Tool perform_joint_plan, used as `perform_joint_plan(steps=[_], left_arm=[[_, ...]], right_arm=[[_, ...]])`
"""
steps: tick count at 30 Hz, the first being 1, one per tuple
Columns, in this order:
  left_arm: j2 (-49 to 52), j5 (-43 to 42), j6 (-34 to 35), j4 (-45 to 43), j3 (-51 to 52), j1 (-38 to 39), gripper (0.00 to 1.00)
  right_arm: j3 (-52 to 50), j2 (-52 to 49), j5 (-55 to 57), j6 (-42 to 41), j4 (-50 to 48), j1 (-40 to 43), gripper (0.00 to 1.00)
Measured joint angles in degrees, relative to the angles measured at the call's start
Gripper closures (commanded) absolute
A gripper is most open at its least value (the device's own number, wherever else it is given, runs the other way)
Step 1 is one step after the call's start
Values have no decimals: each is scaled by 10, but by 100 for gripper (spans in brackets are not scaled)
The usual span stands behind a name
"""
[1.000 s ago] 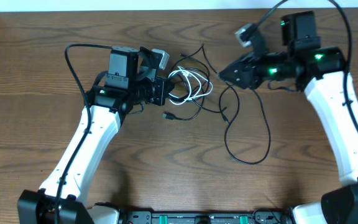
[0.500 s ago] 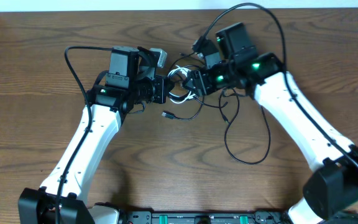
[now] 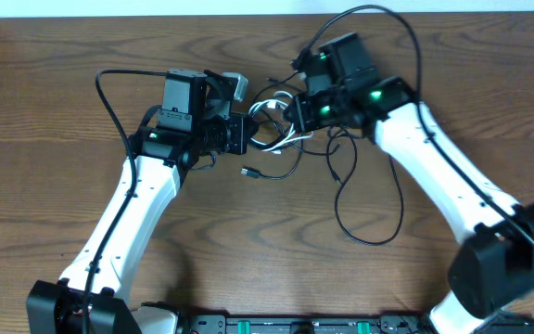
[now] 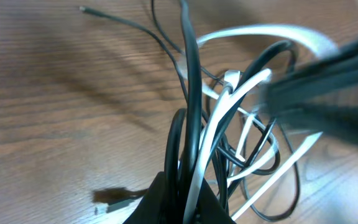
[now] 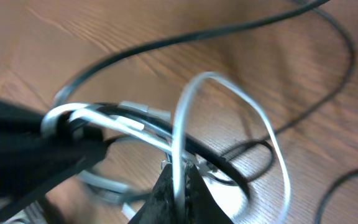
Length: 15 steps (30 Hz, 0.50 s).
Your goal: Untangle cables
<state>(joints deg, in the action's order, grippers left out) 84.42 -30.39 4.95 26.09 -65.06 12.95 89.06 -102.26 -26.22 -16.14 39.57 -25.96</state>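
**Wood-grain counter (image 3: 44,186), tangle not yet undone**

Thin, flexible cables (image 3: 281,139) lay knotted between the two arms, toward the counter's far edge. The left claw (image 4: 182,196) was clamped on several black cords (image 4: 190,81) together with the one white cord (image 4: 266,29). The right claw (image 5: 178,186) was pinched shut on a loop of that white cord. White loops ran through black ones, so nothing looked separated. One long black cord (image 3: 400,211) trailed loose nearer the arm bases. The pulling apart appeared to remain.

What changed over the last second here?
The right gripper swung in from the right and closed on the white cable. The left gripper stayed clamped on the cables; the long black loop lies unmoved.
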Motion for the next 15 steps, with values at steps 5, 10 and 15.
perform_joint_plan(steps=[5, 10, 15], left_arm=[[0, 15, 0, 3, 0, 0, 92], [0, 23, 0, 5, 0, 0, 92], [0, 24, 0, -20, 0, 0, 92]], right_arm=[[0, 78, -53, 10, 21, 61, 99], [2, 147, -78, 18, 78, 153, 99], [1, 138, -74, 35, 163, 222, 99]])
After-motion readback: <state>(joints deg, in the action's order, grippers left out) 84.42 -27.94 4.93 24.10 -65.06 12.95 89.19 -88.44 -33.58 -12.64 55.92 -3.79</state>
